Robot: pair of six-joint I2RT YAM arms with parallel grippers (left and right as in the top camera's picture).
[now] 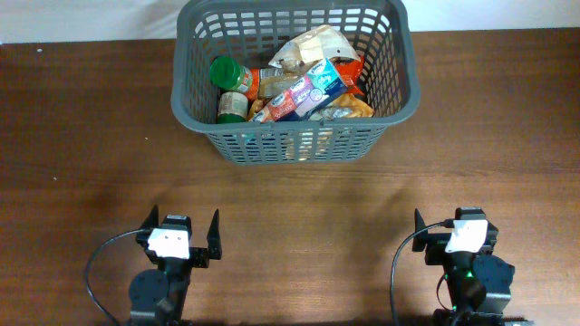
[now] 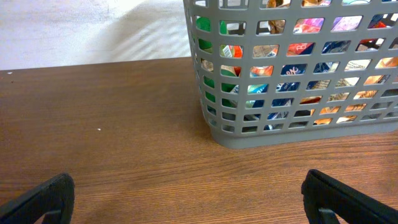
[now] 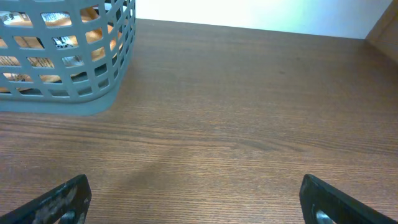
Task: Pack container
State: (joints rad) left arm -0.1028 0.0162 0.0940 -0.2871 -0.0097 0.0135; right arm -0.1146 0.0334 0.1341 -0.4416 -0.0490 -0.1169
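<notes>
Grey lattice container packed with groceries on brown tabletop, left gripper and right gripper near edge, fingers wide, empty

Grey lattice basket. Green-lidded jar. Red, blue and white carton. Orange packet. Beige bag. Dark brown wood-grain table.

The container, a large dark grey plastic basket with slotted lattice sides and a thick rolled rim, stood upright at the far middle of the table, its open top filled with packets and jars of groceries.
</notes>
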